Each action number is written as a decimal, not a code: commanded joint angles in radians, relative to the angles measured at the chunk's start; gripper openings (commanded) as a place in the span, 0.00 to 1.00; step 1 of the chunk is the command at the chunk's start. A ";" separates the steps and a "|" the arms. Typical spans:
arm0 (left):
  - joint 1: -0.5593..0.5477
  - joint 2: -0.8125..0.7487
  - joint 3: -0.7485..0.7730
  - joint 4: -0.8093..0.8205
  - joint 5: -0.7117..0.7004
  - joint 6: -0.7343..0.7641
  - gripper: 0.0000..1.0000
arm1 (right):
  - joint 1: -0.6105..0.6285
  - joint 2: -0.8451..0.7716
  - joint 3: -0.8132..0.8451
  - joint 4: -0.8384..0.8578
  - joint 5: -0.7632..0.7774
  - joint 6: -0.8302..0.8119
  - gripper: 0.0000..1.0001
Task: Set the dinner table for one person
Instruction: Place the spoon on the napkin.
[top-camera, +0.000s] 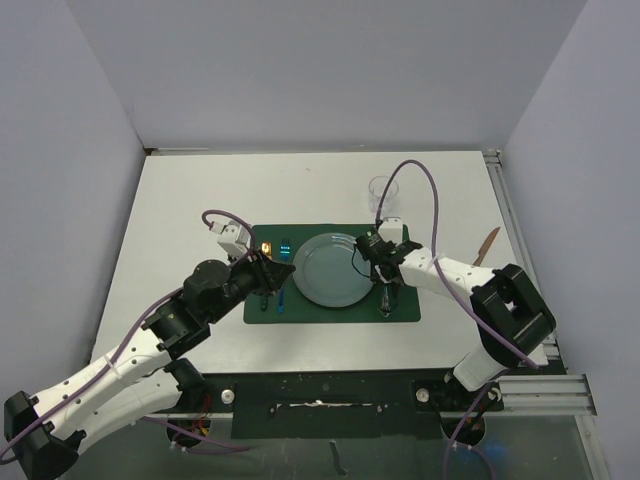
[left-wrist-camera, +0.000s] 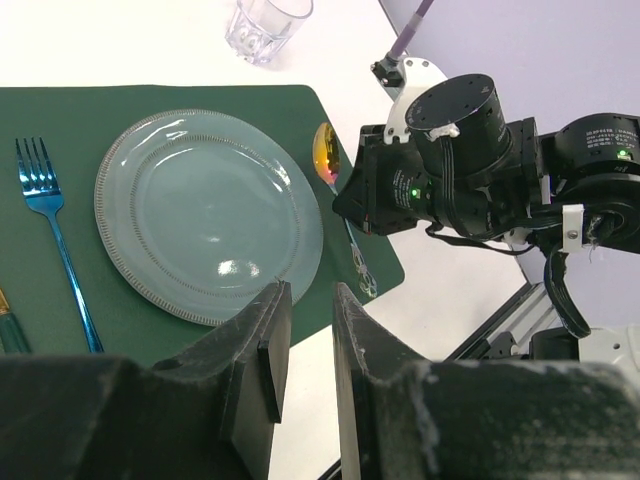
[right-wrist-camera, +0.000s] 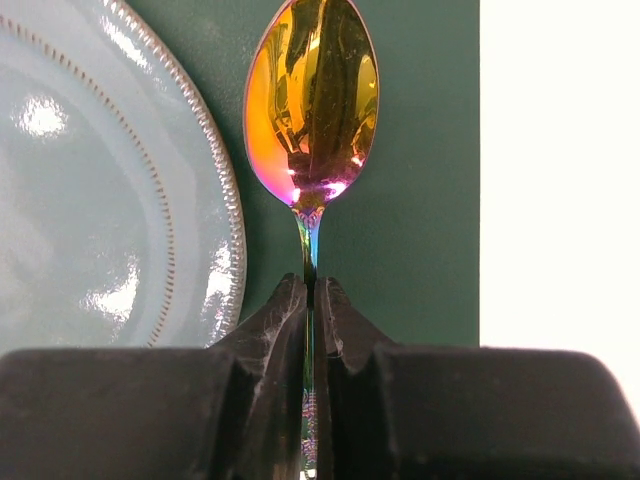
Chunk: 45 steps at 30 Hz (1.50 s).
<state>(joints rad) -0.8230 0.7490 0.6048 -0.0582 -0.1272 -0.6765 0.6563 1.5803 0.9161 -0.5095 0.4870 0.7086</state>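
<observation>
Spoon (right-wrist-camera: 312, 110) handle disappears between the right gripper's (right-wrist-camera: 311, 290) pinched jaws; plate (right-wrist-camera: 100, 180) cropped at the left edge. From the left wrist, glass (left-wrist-camera: 268, 25) cut off at top; utensil (left-wrist-camera: 8, 325) at left edge unidentifiable.

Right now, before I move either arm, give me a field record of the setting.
mat: on table
plate: middle of mat
fork: on mat, left of plate
spoon: right of plate, over mat
glass: on table, beyond mat's far right corner
left gripper: open, empty
right gripper: shut on spoon handle
</observation>
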 joint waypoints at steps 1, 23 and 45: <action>-0.005 -0.010 0.012 0.058 0.013 -0.016 0.20 | -0.003 -0.008 0.061 0.006 0.093 0.018 0.00; -0.005 -0.049 0.030 0.000 -0.020 0.007 0.20 | -0.072 0.140 0.133 0.081 0.063 -0.053 0.00; -0.005 -0.046 0.024 -0.008 -0.036 0.011 0.21 | -0.091 0.201 0.158 0.112 0.005 -0.092 0.00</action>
<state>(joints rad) -0.8230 0.7055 0.6048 -0.0925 -0.1509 -0.6861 0.5747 1.7657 1.0325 -0.4339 0.4885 0.6285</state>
